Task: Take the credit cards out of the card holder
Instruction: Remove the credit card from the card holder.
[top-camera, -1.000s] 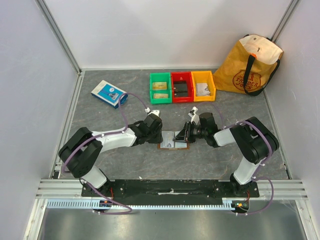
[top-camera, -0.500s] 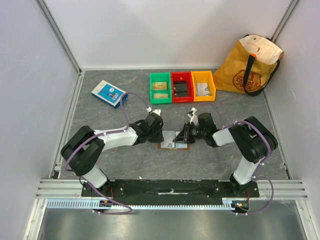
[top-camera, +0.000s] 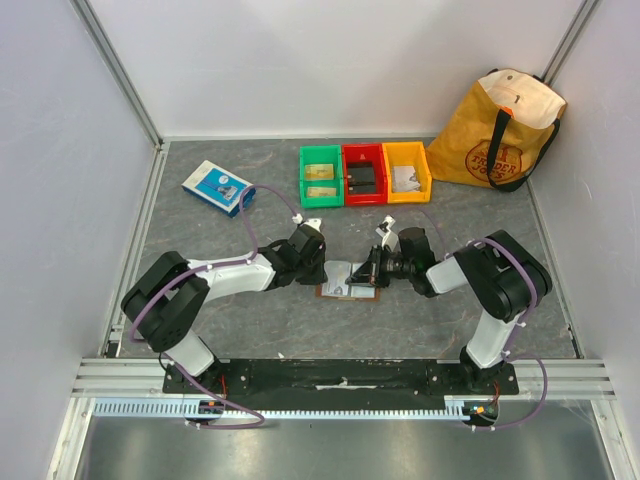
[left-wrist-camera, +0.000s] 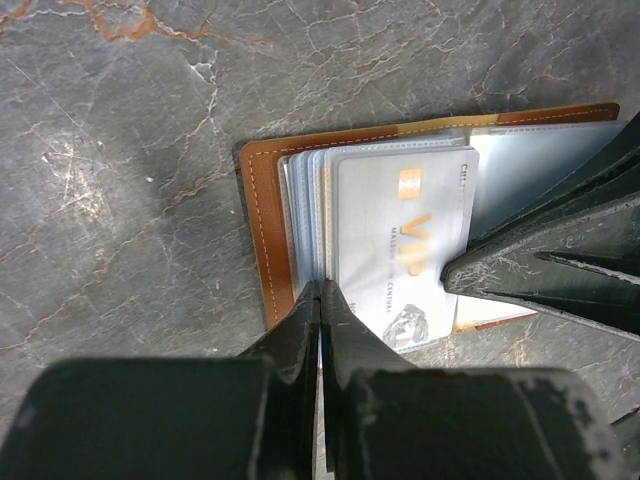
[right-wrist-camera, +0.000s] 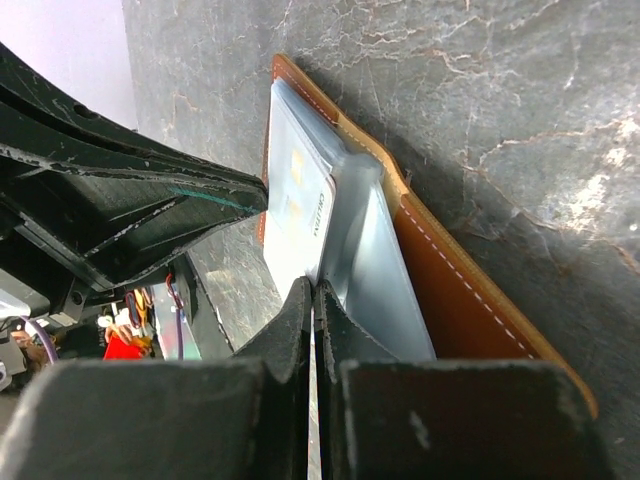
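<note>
one pale card (left-wrist-camera: 400, 240) with a gold chip and gold "vip" lettering tops a fan of clear sleeves (left-wrist-camera: 305, 215) in the brown card holder (left-wrist-camera: 262, 230), which lies open flat on the grey table (top-camera: 250, 320) between the two arms. both claws are pressed together, the left gripper (left-wrist-camera: 320, 292) at the holder's left side and the right gripper (right-wrist-camera: 312, 290) at its right, though whether either nips a sleeve i can't tell. further back, the green bin (top-camera: 303, 180) holds two tan pieces (top-camera: 321, 172), while the red bin (top-camera: 346, 176) and yellow bin (top-camera: 426, 176) hold things too small to name.

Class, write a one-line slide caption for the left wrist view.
Closed left hand at the open card holder's edge; right hand's tip beside its pale VIP credit card.
</note>
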